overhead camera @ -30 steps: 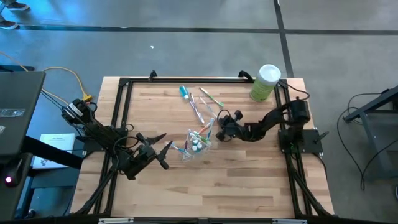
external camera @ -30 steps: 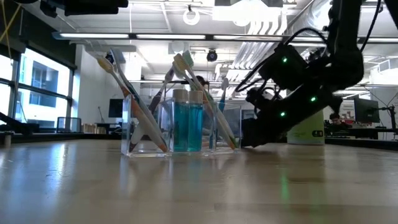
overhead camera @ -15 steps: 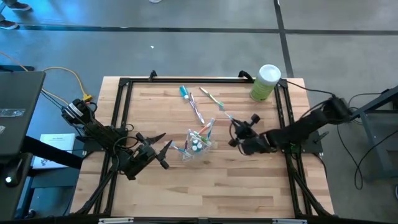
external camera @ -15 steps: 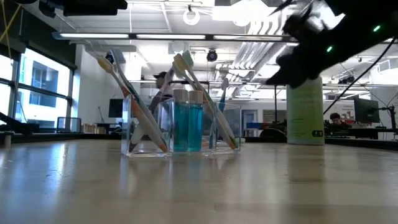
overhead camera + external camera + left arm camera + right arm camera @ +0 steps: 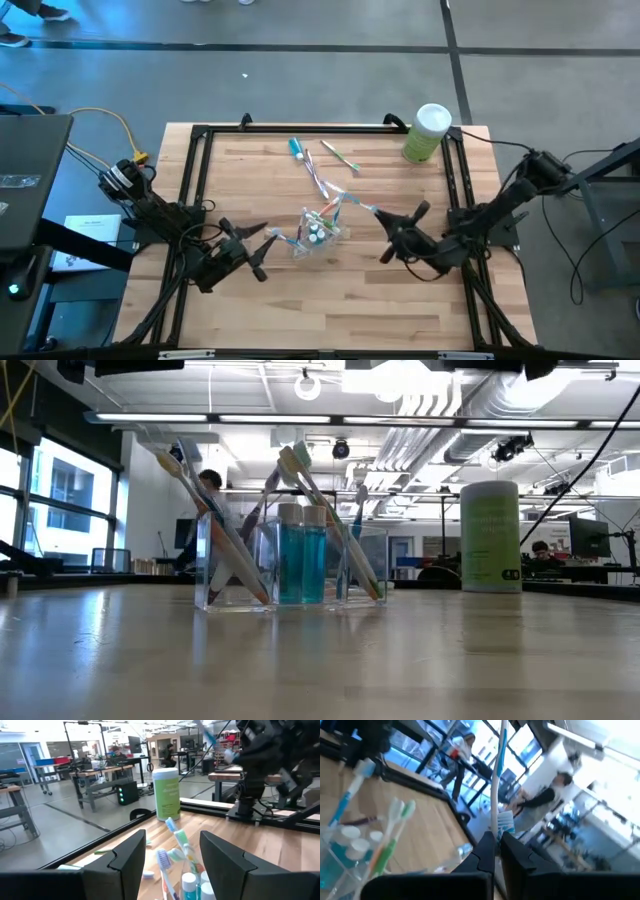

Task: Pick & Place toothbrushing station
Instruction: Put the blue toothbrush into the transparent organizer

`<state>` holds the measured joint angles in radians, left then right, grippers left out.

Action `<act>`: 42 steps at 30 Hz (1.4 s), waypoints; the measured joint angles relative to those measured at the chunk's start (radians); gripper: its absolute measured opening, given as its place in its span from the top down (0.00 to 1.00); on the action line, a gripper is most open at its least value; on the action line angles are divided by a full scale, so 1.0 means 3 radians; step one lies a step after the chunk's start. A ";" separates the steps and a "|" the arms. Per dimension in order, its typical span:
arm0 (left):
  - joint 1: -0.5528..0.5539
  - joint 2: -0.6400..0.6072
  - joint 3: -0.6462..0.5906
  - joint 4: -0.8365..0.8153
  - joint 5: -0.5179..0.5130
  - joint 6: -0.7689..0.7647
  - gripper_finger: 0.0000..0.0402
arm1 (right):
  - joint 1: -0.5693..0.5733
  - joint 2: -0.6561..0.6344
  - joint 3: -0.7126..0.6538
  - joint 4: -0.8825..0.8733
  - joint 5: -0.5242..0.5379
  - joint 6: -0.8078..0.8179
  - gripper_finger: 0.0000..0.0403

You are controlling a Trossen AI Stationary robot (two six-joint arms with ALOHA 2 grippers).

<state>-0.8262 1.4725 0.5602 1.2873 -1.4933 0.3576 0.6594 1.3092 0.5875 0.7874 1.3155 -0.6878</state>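
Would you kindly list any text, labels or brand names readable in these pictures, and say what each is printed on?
No text can be read.
Green canister: faint print and a small dark mark near its base, too blurred to read.
Small bottles in the clear cup: no legible label.
White sheet beside the table: print too small.

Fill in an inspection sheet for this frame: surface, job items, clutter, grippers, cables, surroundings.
Surface: wooden table in a black frame.
Job items: clear cup mid-table holding toothbrushes and small bottles of blue liquid; loose toothbrushes and one tube lie toward the far edge; one more brush is in the right gripper.
Clutter: green canister with white lid at the far right corner.
Grippers: left gripper open, just left of the cup, empty. Right gripper shut on a toothbrush, right of the cup.
Cables: yellow cable off the table's left side.
Surroundings: people and workbenches in the room behind.
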 joint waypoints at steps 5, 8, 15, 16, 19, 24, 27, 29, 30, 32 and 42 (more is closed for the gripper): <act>-0.0015 -0.0001 0.0000 0.0000 0.0017 -0.0134 0.54 | 0.0122 0.0217 0.0444 0.0010 0.0001 -0.0711 0.99; -0.0015 0.0000 0.0000 0.0001 0.0017 -0.0220 0.54 | 0.0128 0.0413 0.0736 -0.0092 -0.0161 -0.0965 0.99; -0.0109 0.0000 0.0000 0.0013 0.0043 -0.0325 0.54 | 0.0131 0.0903 0.1336 -0.0105 -0.1202 -0.1440 0.99; -0.0131 -0.0001 0.0000 0.0025 0.0045 -0.0326 0.54 | 0.0116 0.0965 0.1428 -0.0099 -0.1269 -0.1569 0.99; -0.0186 0.0000 0.0000 0.0068 0.0045 -0.0325 0.54 | 0.0061 0.1140 0.1678 -0.0091 -0.1350 -0.2047 0.99; -0.0312 0.0001 0.0000 0.0153 0.0073 -0.0248 0.54 | -0.0057 0.1367 0.1998 -0.0097 -0.1292 -0.2715 0.99; -0.0376 0.0001 0.0000 0.0217 0.0070 -0.0237 0.54 | -0.0094 0.1441 0.2084 -0.0137 -0.1197 -0.2890 0.99; -0.0435 0.0001 0.0000 0.0326 -0.0010 -0.0172 0.54 | -0.0095 0.1480 0.2090 -0.0269 -0.1035 -0.2978 0.99; -0.0468 0.0000 0.0000 0.0400 -0.0090 -0.0105 0.54 | -0.0093 0.1497 0.2090 -0.0340 -0.0919 -0.3010 0.99; -0.0540 0.0001 0.0001 0.0577 -0.0221 0.0055 0.54 | -0.0080 0.1502 0.2090 -0.0577 -0.0826 -0.2913 0.99; -0.1054 -0.0138 0.0004 0.0910 -0.0236 0.0426 0.54 | 0.0175 0.1498 0.2090 -0.1499 -0.0724 -0.2015 0.99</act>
<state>-1.1424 1.4310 0.5613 1.5604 -1.5640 0.4854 0.7119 1.7587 1.2144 0.3376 1.0982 -1.2924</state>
